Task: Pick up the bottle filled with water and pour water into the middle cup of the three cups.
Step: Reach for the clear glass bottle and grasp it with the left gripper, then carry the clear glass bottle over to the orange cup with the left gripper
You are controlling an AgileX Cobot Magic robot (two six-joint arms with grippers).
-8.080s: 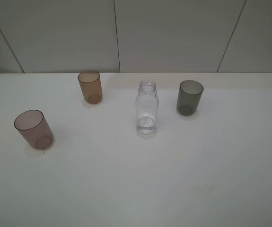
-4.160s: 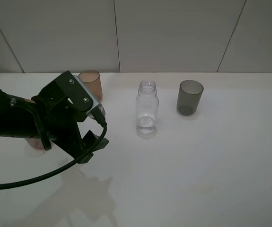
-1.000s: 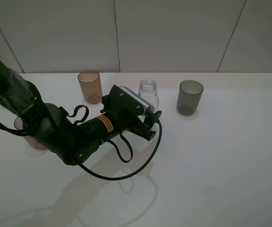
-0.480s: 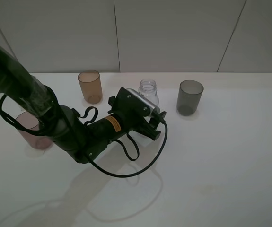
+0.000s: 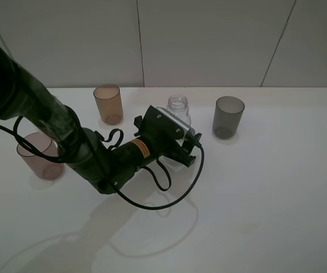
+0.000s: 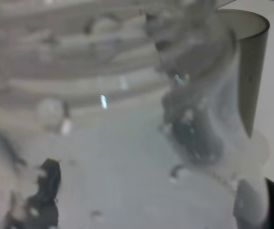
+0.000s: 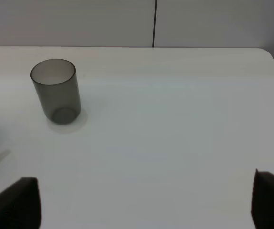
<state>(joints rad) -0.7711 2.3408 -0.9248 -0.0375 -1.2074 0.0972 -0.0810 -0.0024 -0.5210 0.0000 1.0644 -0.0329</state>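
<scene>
Bench (image 5: 265, 193): white, matt.
Wall (image 5: 208, 40): pale panels, dark seams.
Bottle (image 5: 178, 107): upright near far edge, between amber cup (image 5: 108, 104) and grey cup (image 7: 55, 90).
My left pincer (image 5: 181, 149): astride bottle's base; grip, cannot tell.
My right pincer (image 7: 146, 200): wide apart, empty.

Robot test lab by the look: plain white surface (image 5: 277, 199), blank grey panelled wall (image 5: 208, 40), cabled black robot arm (image 5: 49, 119).

grey cup (image 5: 228, 117) near bottle (image 5: 178, 106), bare table (image 5: 288, 182) beyond
</scene>
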